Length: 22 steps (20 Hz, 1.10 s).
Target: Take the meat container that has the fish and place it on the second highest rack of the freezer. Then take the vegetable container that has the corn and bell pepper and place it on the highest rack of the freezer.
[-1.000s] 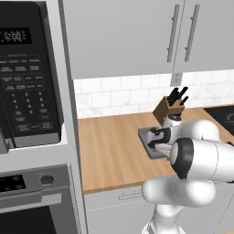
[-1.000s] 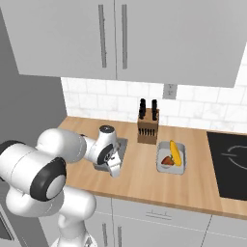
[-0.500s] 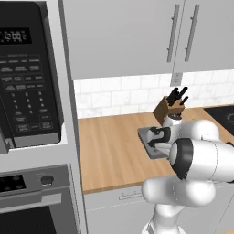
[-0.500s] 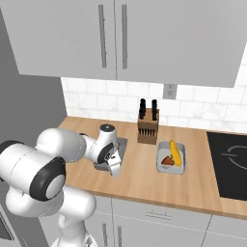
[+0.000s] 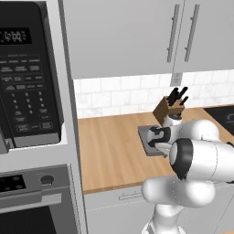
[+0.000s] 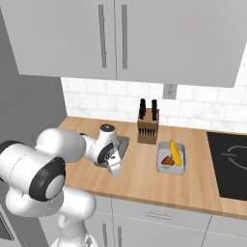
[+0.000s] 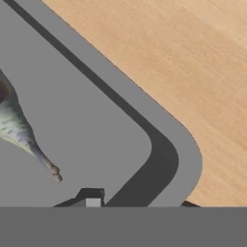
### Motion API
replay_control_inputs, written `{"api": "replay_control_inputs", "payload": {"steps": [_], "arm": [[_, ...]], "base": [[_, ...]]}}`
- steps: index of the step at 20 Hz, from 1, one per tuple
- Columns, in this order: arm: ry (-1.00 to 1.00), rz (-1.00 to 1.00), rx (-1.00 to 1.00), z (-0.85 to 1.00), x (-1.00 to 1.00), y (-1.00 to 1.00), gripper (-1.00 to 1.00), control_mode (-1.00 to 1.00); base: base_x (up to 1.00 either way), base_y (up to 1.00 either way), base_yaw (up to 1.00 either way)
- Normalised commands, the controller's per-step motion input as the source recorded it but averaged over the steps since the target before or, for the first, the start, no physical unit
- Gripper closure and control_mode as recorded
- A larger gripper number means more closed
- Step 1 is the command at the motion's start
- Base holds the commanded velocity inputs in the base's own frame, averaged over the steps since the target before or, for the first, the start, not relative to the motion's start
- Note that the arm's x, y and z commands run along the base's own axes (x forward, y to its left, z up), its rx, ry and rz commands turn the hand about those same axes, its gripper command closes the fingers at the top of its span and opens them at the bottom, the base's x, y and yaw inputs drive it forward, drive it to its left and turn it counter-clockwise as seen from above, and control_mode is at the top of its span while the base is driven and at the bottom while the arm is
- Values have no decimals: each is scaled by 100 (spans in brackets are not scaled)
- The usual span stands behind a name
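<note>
The meat container (image 7: 179,159) is a flat grey tray on the wooden counter, and the small pale fish (image 7: 19,129) lies inside it. My gripper (image 7: 140,202) reaches down at the tray's corner, one fingertip inside the rim and one outside, shut on the rim. The left base view shows the same tray (image 5: 147,135) partly under my hand. The vegetable container (image 6: 161,166) holds the yellow corn (image 6: 174,152) and the red bell pepper (image 6: 167,160), to the right of my gripper (image 6: 116,170). The freezer and its racks are out of view.
A knife block (image 6: 148,128) stands against the tiled wall between the two trays. A black cooktop (image 6: 230,164) lies at the right. A microwave (image 5: 27,77) and an oven (image 5: 27,201) fill a tall column at the left. Wall cabinets hang overhead.
The jaws have drawn in from wide open onto the tray's rim. The arm and the vegetable tray stay where they were; the meat tray has shifted and turned slightly.
</note>
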Motion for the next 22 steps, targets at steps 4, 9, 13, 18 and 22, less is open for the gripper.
{"api": "replay_control_inputs", "payload": {"steps": [4, 9, 13, 18, 22], "arm": [[0, 0, 0, 0, 0, 0, 100, -100], [0, 0, 0, 0, 0, 0, 100, -100], [0, -1, 0, 4, -1, -4, 100, -100], [-1, 0, 0, 56, -13, 0, 100, -100], [-2, -1, 0, 87, -20, 11, 100, -100]], "base": [[0, 0, 0], [0, 0, 0], [0, 0, 0], [0, 0, 0], [0, 0, 0]]}}
